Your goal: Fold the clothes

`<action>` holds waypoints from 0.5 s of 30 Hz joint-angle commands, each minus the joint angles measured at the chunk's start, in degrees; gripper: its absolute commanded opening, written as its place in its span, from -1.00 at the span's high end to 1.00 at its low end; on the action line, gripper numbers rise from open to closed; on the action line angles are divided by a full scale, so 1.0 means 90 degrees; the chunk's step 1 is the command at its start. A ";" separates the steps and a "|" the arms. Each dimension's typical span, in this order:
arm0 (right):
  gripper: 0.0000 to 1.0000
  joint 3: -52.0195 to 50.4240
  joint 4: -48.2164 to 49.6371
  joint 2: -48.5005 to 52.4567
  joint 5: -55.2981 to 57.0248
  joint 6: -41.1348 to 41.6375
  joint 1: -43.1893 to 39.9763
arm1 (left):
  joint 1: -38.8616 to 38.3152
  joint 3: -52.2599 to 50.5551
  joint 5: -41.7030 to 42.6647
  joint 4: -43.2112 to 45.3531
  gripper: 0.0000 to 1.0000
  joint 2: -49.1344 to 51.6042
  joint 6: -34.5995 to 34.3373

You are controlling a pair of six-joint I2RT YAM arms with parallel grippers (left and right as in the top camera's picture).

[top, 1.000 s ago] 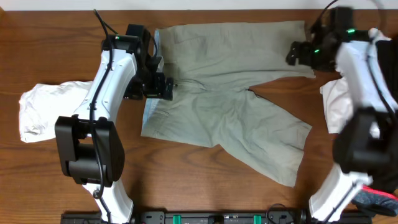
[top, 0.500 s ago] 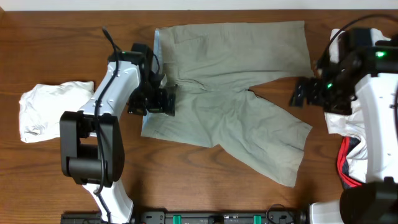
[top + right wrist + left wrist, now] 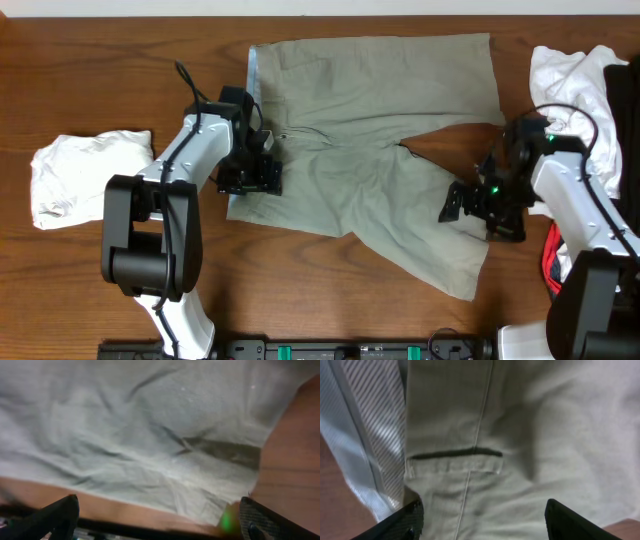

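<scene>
Over the khaki shorts (image 3: 370, 130), the left end effector (image 3: 268, 176) and right end effector (image 3: 452, 208) are spread.

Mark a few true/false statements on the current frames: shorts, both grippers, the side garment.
1. The khaki shorts lie spread out and unfolded on the table. True.
2. The right gripper is shut on a shorts leg. False: its jaws stand open over a leg's edge.
3. The left gripper is at the waistband end of the shorts. True.
4. The white garment lies on top of the shorts. False: it lies apart from them, on bare table to their left.
</scene>
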 commanded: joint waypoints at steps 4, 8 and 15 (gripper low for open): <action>-0.98 -0.0763 0.0503 -0.0007 -0.0075 0.0600 -0.0051 | -0.0010 -0.0270 0.0070 0.0158 -0.51 0.0005 -0.0087; -0.98 -0.1110 0.0755 -0.0007 -0.0075 0.0634 -0.0049 | -0.0010 -0.0294 0.0073 0.0204 -0.53 0.0005 -0.0129; -0.94 -0.1855 0.1610 -0.0007 -0.0085 0.0782 -0.0046 | -0.0010 -0.0277 0.0073 0.0187 -0.82 -0.0066 -0.0299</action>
